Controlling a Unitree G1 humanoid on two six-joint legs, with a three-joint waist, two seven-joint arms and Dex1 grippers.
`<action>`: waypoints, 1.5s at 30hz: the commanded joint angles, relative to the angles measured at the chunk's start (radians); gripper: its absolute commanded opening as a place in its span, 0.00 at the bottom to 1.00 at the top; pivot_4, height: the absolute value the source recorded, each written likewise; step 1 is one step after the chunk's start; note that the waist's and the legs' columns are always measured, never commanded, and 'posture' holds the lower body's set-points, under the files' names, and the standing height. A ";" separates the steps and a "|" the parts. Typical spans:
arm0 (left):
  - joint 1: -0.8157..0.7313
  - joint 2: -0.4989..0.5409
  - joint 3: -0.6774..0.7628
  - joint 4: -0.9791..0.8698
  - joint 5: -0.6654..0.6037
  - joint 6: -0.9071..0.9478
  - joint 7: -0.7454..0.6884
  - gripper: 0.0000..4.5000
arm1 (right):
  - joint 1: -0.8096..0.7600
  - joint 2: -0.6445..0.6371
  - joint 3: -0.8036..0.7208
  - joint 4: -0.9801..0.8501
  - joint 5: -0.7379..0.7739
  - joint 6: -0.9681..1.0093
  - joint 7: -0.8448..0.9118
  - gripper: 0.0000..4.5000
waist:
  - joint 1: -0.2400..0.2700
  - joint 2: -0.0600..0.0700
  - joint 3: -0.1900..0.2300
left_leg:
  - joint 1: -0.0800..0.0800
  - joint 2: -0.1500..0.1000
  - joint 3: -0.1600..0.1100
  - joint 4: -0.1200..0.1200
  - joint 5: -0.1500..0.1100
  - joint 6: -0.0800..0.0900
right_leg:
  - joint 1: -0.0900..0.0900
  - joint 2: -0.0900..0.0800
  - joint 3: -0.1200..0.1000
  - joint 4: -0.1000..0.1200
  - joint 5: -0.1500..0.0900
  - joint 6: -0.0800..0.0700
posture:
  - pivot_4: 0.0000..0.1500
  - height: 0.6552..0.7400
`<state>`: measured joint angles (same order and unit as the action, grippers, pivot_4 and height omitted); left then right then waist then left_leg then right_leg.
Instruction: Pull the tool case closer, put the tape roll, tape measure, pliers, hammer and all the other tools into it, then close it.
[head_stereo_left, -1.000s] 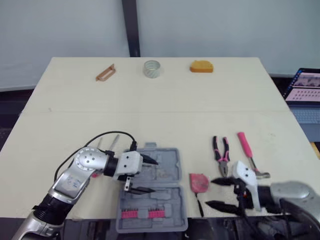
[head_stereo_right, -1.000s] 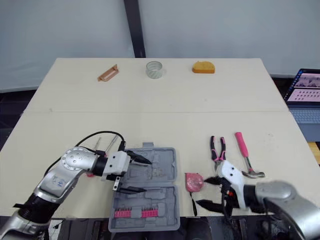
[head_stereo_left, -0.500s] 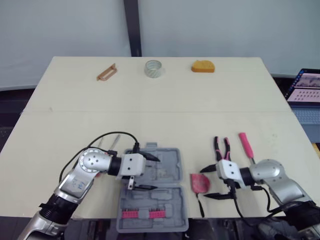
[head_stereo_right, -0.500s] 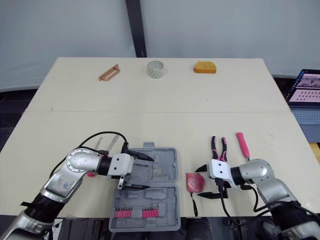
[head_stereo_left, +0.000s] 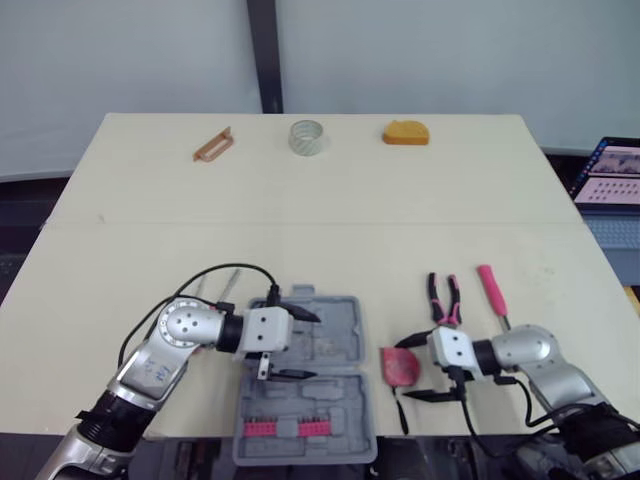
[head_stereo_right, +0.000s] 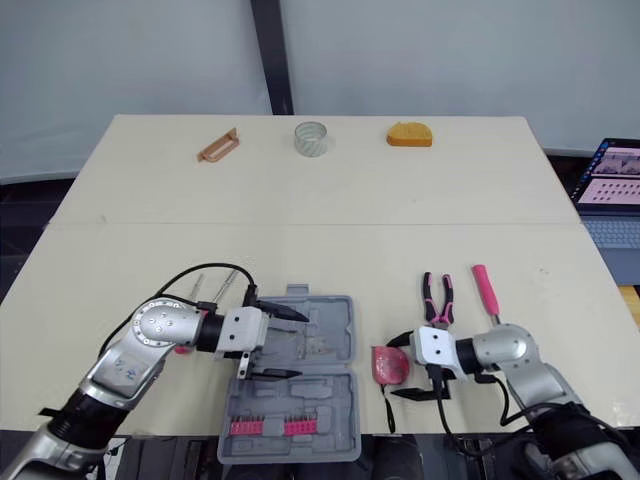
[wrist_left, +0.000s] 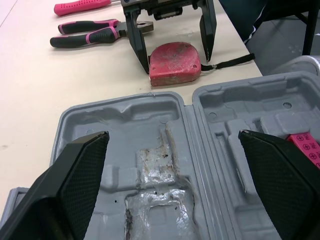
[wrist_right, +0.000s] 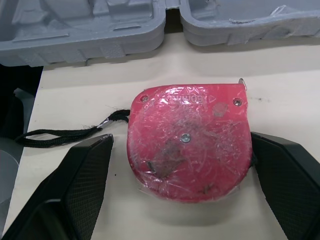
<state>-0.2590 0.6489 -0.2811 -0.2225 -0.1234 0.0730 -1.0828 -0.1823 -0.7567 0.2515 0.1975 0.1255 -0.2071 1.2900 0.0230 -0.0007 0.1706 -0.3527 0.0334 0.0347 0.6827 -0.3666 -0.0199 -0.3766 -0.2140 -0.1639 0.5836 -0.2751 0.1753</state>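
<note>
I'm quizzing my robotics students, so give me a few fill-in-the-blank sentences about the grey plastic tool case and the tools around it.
1. The grey plastic tool case lies ____, both moulded halves facing up.
2. The flat red tape measure sits between the open fingers of the ____ gripper.
3. The pink-handled hammer and the black-and-pink pliers both lie ____ the case.
Missing words: open; right; outside.

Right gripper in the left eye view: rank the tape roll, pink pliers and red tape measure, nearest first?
From the right gripper:
1. Red tape measure, between its open fingers.
2. Pink pliers, just beyond it.
3. Tape roll, at the table's far edge.
</note>
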 joint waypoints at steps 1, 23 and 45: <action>0.005 0.001 0.001 -0.036 -0.003 0.000 0.004 1.00 | 0.013 0.006 -0.025 -0.004 0.009 -0.019 -0.015 0.99 | 0.000 0.000 0.000 | 0.000 0.000 0.000 0.000 0.000 0.000 | 0.000 0.000 0.000 0.000 0.000 0.000 | 1.00 1.00; 0.005 -0.008 0.062 -0.027 -0.033 0.044 0.050 1.00 | -0.057 -0.052 -0.053 -0.317 0.145 0.384 -0.023 0.65 | 0.000 0.001 0.001 | 0.000 0.000 0.000 0.000 0.000 0.000 | 0.000 0.000 0.000 0.000 0.000 0.000 | 1.00 1.00; 0.151 0.011 0.200 -0.004 -0.052 0.000 0.137 1.00 | -0.652 0.028 0.443 -0.526 -0.204 1.029 -0.118 0.65 | -0.021 0.002 0.001 | -0.002 0.000 0.000 0.000 -0.002 -0.001 | -0.004 0.000 0.001 0.002 0.000 0.000 | 1.00 1.00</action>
<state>-0.1059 0.6516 -0.0951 -0.2174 -0.1778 0.0957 -0.9539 -0.8095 -0.7297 0.6810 -0.3066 -0.0479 0.8116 1.1651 0.0017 0.0009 0.1715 -0.3547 0.0338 0.0351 0.6834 -0.3691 -0.0205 -0.3807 -0.2137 -0.1630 0.5855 -0.2750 0.1755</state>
